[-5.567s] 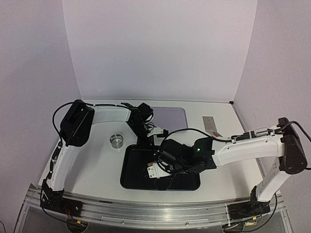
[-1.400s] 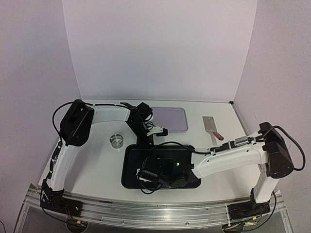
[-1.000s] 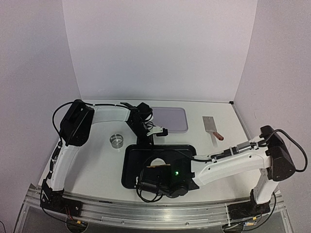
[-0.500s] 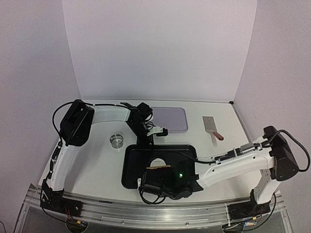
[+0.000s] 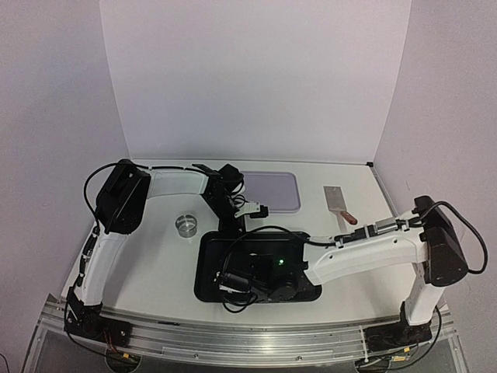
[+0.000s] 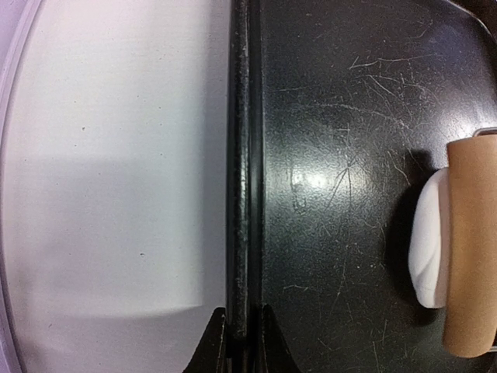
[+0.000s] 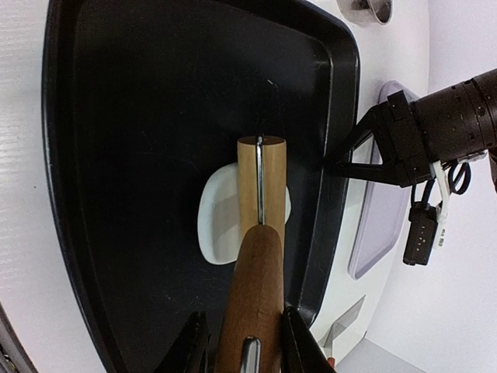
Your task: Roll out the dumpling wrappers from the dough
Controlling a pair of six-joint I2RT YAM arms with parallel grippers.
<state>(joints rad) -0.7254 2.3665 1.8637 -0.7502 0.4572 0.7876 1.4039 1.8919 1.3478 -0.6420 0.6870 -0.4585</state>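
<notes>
Right now the dough lies flattened on the floor of a black tray, a pale, roundish slab sitting closer to the tray's far rim than to its near one. A wooden rolling pin rests across it, so the white shows on both sides of the barrel, more on one side than the other. The pin's darker wooden handle is held between the jaws of the right arm, which are closed narrowly around it. From above, that wrist hides the dough. The jaws of the left arm are pinched tight on the tray's far rim. The tray sits on the white tabletop. A small metal ring cutter stands left of it, a pale lavender mat lies beyond it, and a red-handled scraper lies to the right.
</notes>
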